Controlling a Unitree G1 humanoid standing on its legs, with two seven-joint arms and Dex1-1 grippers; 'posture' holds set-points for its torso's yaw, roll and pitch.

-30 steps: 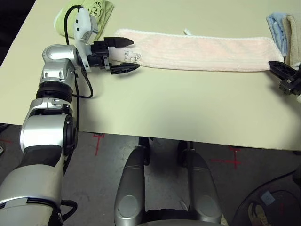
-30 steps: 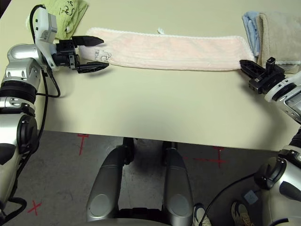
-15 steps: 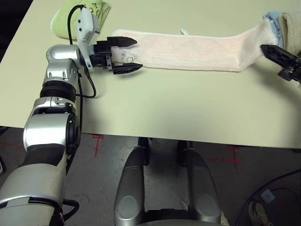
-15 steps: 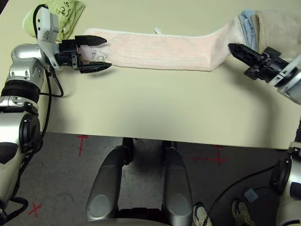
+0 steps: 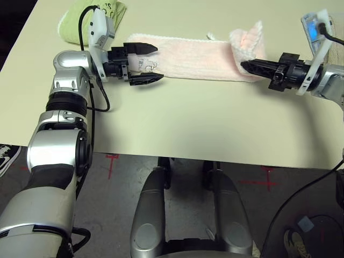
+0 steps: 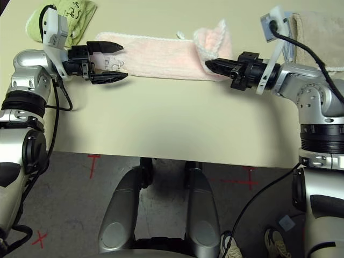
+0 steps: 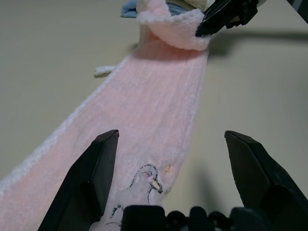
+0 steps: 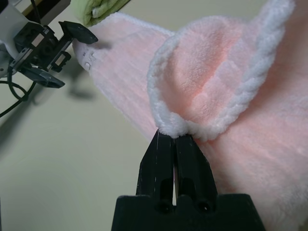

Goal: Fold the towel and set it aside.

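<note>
The pink towel (image 5: 188, 52) lies on the desk (image 5: 204, 123) as a long band already folded lengthwise, running from the robot's left toward its right, and the job now looks like doubling that band end over end. That is why the right claw (image 6: 210, 64) is pressed together on the towel's right end: it pinches the white-edged hem, and the raised end curls up in a loose loop above the flat part, already carried over and about to be let go. The left claw (image 5: 150, 63) stands spread wide at the other end, one finger on each side of the embroidered bird motif (image 7: 149, 177), hovering level over the cloth rather than gripping it; judging by that placing, it perhaps waits to pin that end. A light green towel (image 5: 72, 21) lies just behind the left wrist, and a beige folded towel (image 6: 320, 40) sits beyond the right arm.
</note>
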